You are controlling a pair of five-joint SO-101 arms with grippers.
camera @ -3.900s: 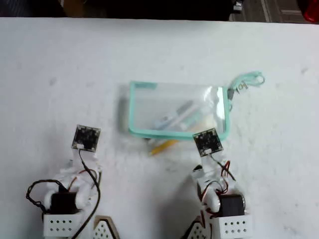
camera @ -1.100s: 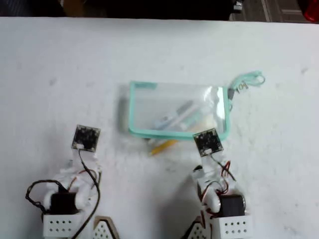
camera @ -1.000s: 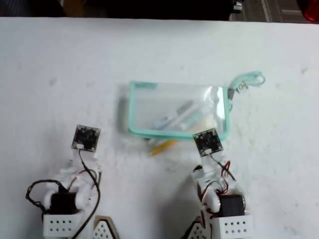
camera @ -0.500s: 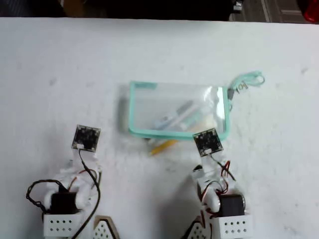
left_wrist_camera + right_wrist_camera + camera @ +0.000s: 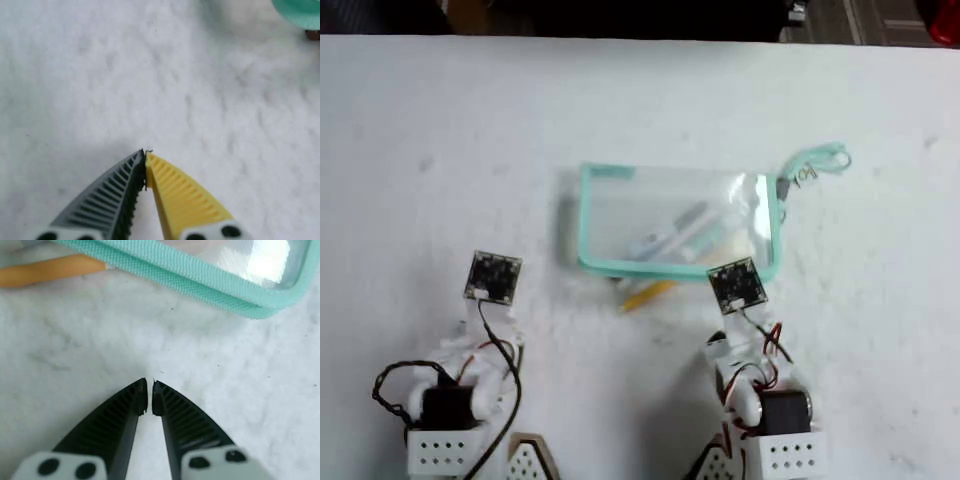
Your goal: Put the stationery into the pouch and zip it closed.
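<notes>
A clear pouch (image 5: 675,225) with a teal border lies flat in the middle of the white table, several pens (image 5: 680,236) showing through it. Its teal zipper pull cord (image 5: 815,163) trails off the far right corner. A yellow pencil (image 5: 647,293) pokes out from under the pouch's near edge, also seen as the yellow pencil (image 5: 47,270) beside the pouch's teal edge (image 5: 200,282). My right gripper (image 5: 149,390) hovers shut over bare table just short of that edge. My left gripper (image 5: 145,159), one finger grey and one yellow, is shut over bare table; a pouch corner (image 5: 300,10) lies farther off.
Both arms' bases (image 5: 450,420) sit at the table's near edge. The table's far edge (image 5: 620,38) meets a dark background. White tabletop (image 5: 450,150) spreads wide to the left and behind the pouch.
</notes>
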